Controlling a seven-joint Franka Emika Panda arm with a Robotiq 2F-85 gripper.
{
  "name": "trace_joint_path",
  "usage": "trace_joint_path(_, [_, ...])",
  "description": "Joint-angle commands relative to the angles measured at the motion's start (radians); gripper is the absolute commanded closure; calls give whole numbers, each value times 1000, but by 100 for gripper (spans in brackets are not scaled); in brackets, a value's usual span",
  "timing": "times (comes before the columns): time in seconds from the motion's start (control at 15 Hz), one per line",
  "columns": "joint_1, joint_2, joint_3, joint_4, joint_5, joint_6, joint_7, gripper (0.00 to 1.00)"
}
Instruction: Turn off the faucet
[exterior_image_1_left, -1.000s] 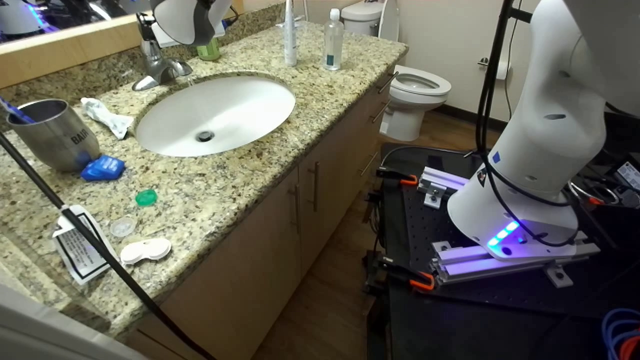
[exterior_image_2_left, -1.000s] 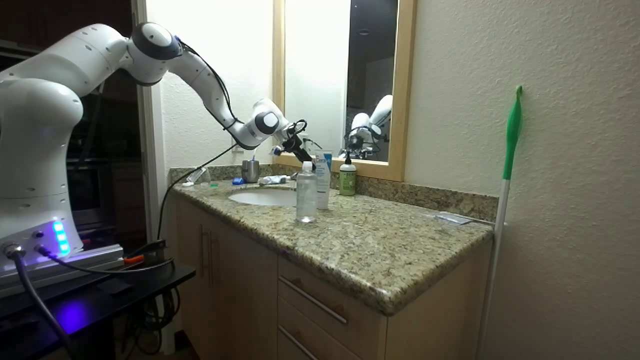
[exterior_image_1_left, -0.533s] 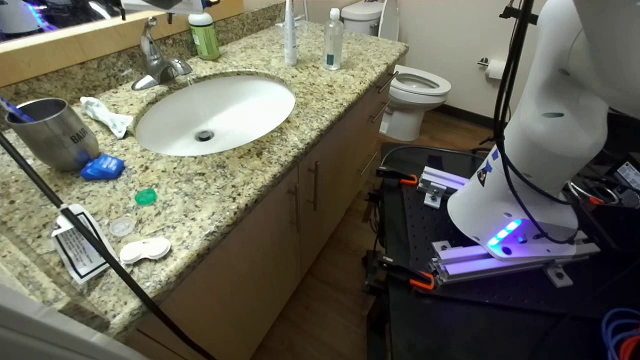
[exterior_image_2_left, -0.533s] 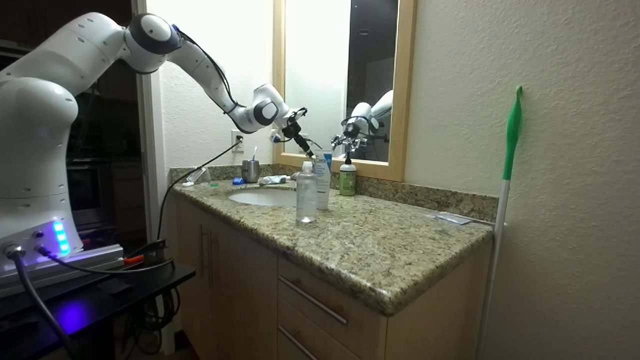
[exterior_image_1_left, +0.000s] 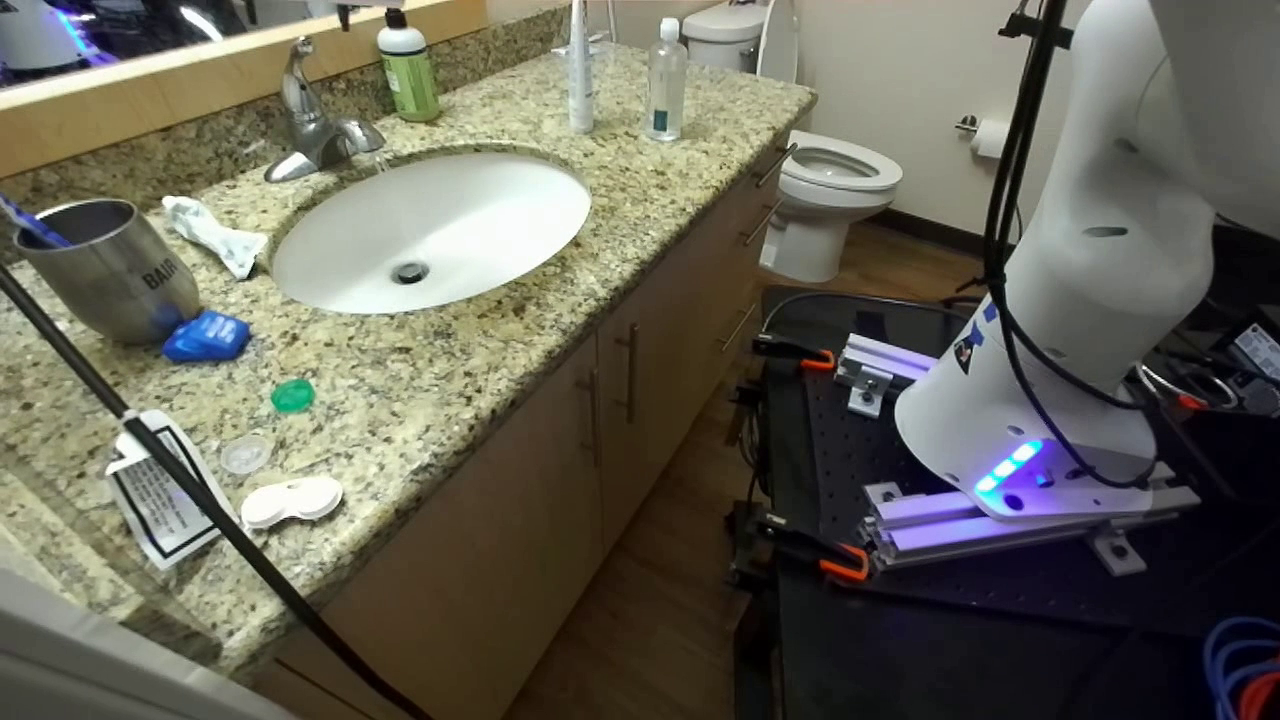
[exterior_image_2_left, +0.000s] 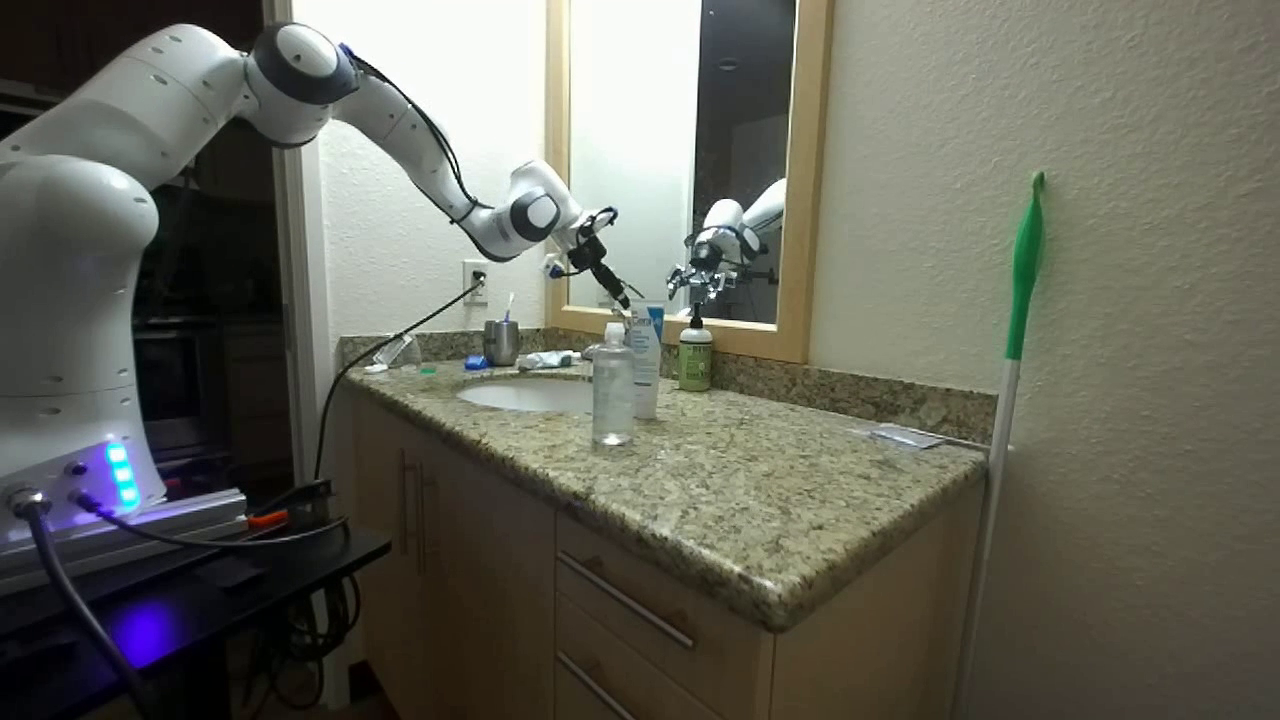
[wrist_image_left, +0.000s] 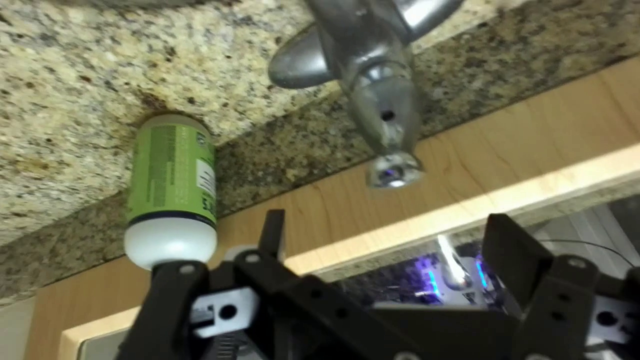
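The faucet (exterior_image_1_left: 318, 130) is a shiny silver tap at the back rim of the white oval basin (exterior_image_1_left: 480, 230). Its lever points up, and a faint thin streak shows below its spout. In the wrist view the faucet (wrist_image_left: 375, 70) hangs from the top edge with its lever knob near the middle; the spout tip is cut off. My gripper (wrist_image_left: 386, 220) is open and empty. Its two black fingers are wide apart, and the knob appears beyond the gap between them, not touched. In an exterior view the gripper (exterior_image_2_left: 622, 297) is above the counter; there bottles mostly hide the faucet.
A green soap bottle (wrist_image_left: 172, 170) stands beside the faucet, close to the left finger in the wrist view. The wooden mirror frame (wrist_image_left: 450, 185) is behind. A clear bottle (exterior_image_2_left: 613, 395) and white tube (exterior_image_2_left: 647, 375) stand beyond the basin. A steel cup (exterior_image_1_left: 115, 280) is opposite.
My gripper has risen from around the faucet lever and left most of the exterior picture at the top. The lever and the soap bottle are uncovered. The arm is higher.
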Motion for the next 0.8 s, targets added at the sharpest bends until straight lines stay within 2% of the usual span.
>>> trace_joint_path(0.0, [6, 15, -22, 2, -24, -20, 19, 0])
trace_joint_path(0.13, [22, 43, -58, 3, -44, -25, 44, 0])
trace_joint_path(0.33, [30, 48, -66, 8, -47, -27, 49, 0])
trace_joint_path(0.47, [17, 49, -46, 11, -40, -92, 36, 0])
trace_joint_path(0.73, [-6, 41, -15, 2, -42, -130, 10, 0])
